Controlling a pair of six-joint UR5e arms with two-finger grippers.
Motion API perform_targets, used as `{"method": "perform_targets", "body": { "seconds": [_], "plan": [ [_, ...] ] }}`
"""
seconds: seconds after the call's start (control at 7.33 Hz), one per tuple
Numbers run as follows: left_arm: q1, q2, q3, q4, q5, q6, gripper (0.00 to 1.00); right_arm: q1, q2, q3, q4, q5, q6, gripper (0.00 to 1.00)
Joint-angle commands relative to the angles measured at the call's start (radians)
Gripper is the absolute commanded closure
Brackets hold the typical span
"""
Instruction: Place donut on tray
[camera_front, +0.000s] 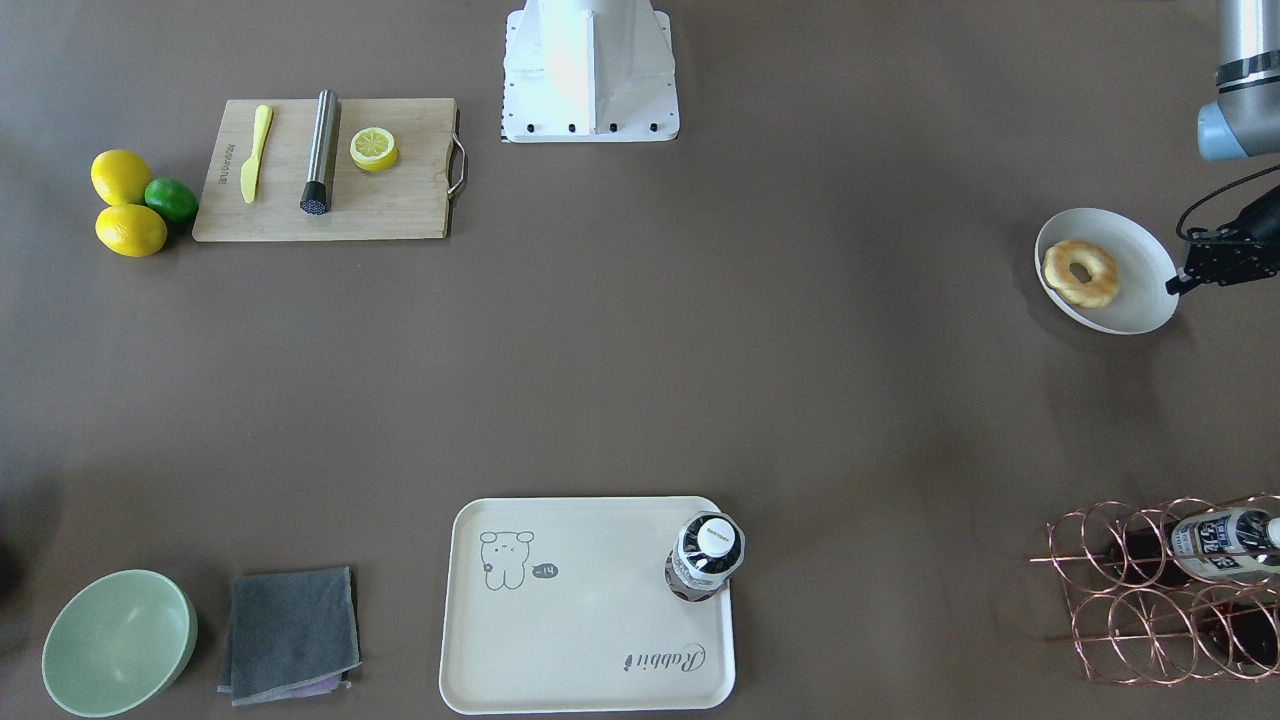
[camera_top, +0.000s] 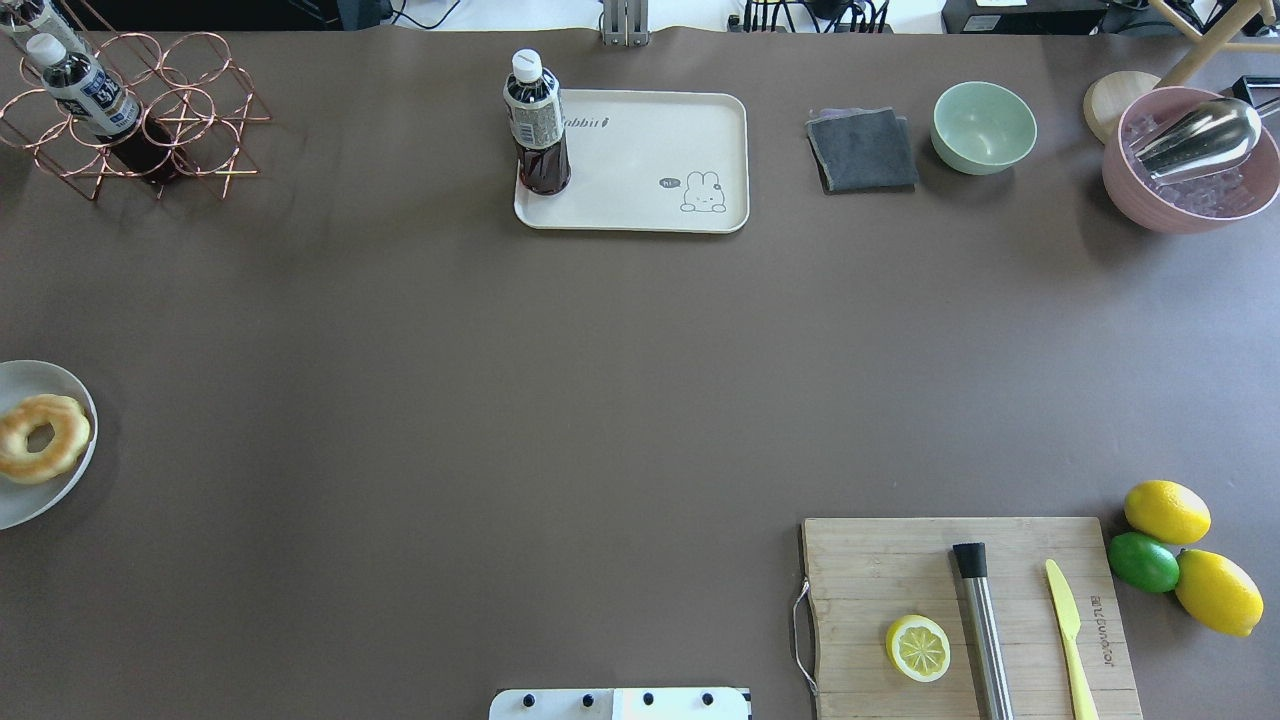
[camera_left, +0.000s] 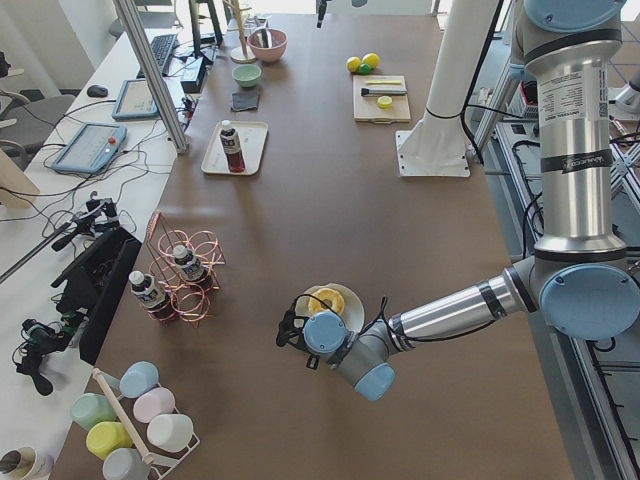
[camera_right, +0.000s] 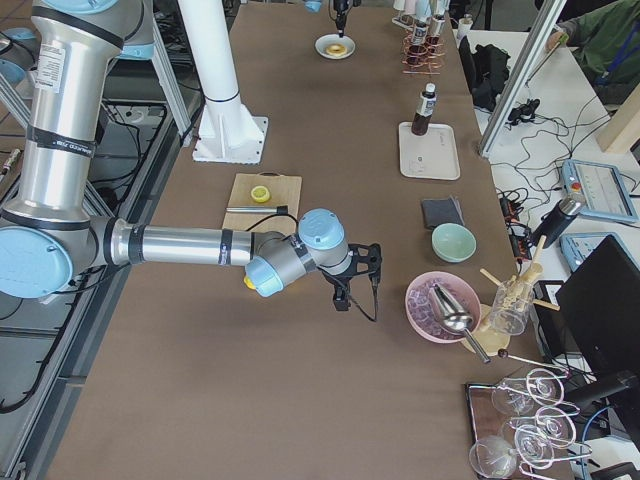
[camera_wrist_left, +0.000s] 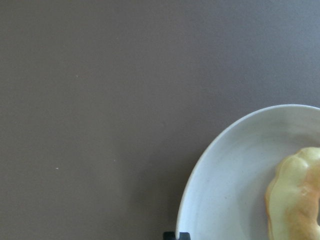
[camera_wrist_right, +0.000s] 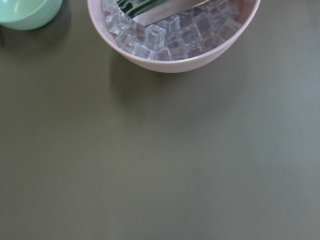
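The donut lies on a round white plate at the table's edge on my left side; it also shows in the overhead view and the left wrist view. My left gripper grips the plate's outer rim between its fingertips. The cream tray with the bear drawing sits at the far middle of the table, with a dark drink bottle standing in one corner. My right gripper shows only in the two side views, near a pink ice bowl; I cannot tell its state.
A copper wire bottle rack stands far left of me. A wooden cutting board holds a lemon half, steel tube and yellow knife, with lemons and a lime beside it. A grey cloth and green bowl lie right of the tray.
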Motion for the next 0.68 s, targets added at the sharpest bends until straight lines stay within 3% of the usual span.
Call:
{"method": "perform_targets", "body": {
  "seconds": [0.0,0.27,0.55],
  "plan": [
    [-0.065,0.005,-0.129,0.017,-0.122,-0.154,1.0,0.024,-0.023,0.005,0.0,0.018,0.001,0.03],
    [-0.035,-0.053,-0.224,0.015,-0.112,-0.362,1.0,0.024,-0.026,0.007,0.001,0.021,0.064,0.05],
    [0.107,-0.071,-0.349,0.067,0.025,-0.518,1.0,0.015,-0.017,0.014,-0.002,0.05,0.115,0.05]
  ]
}}
